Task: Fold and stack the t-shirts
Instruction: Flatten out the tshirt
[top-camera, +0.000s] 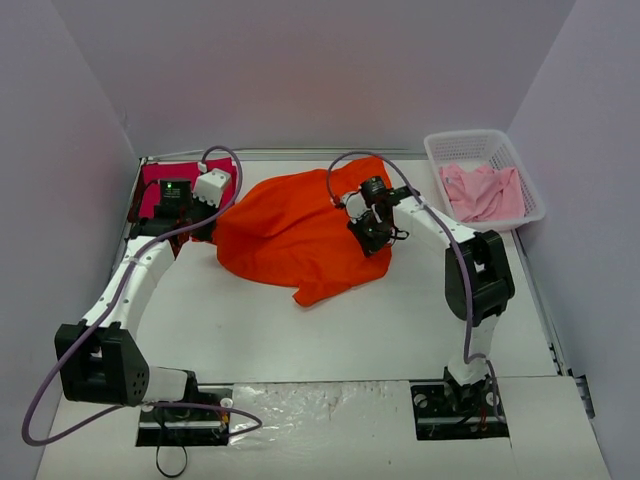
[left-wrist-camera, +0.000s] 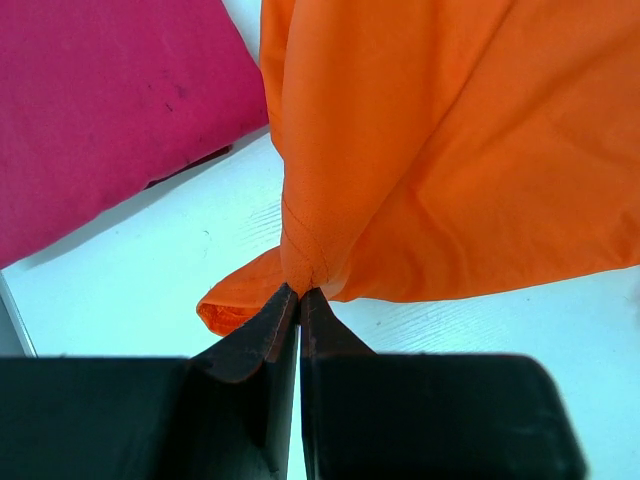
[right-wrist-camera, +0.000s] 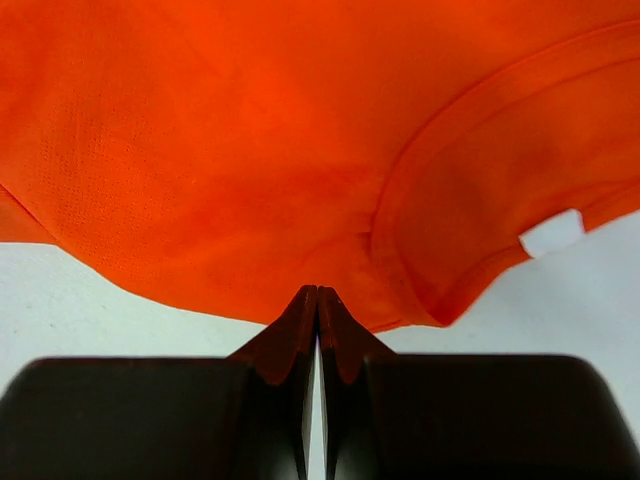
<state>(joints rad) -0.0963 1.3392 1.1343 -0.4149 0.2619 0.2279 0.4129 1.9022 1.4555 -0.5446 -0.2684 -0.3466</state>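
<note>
T-shirt (top-camera: 290, 235) (orange) spans between left tool (left-wrist-camera: 299, 292) and right tool (right-wrist-camera: 317, 290), both pinched shut, only the left on cloth.

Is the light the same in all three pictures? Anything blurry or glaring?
Top view: soft, even light, faint shadows, glare on the shiny sheet between the arm bases. Left wrist view: orange t-shirt sharp, table tinted bluish, left pincer almost black. Right wrist view: orange fills the frame and looks oversaturated, right pincer equally dark, right side blurred.
</note>
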